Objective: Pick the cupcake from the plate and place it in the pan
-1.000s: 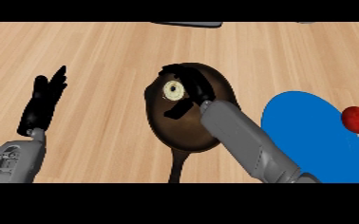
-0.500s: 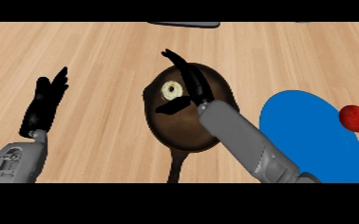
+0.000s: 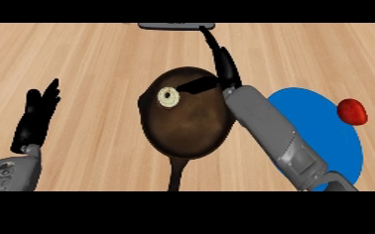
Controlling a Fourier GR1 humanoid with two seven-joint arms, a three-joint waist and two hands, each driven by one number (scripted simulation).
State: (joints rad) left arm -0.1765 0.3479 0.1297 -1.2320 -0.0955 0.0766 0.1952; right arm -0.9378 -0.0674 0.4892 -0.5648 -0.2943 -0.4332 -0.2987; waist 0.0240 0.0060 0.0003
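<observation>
Head view: small pale round cupcake (image 3: pixel 169 96) sits in the dark round metal pan (image 3: pixel 187 124), left of the open right hand (image 3: pixel 219 74); fingers should lift straight clear. Left hand (image 3: pixel 38 114) rests open, far left.

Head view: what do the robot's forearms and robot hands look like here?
Both forearms are grey, blocky casings with lighter panel sections near the lower edge. Each ends in a black robot hand with slim fingers and a thumb: the left robot hand at the view's left, the right robot hand mid-frame. No cables or markings show.
</observation>
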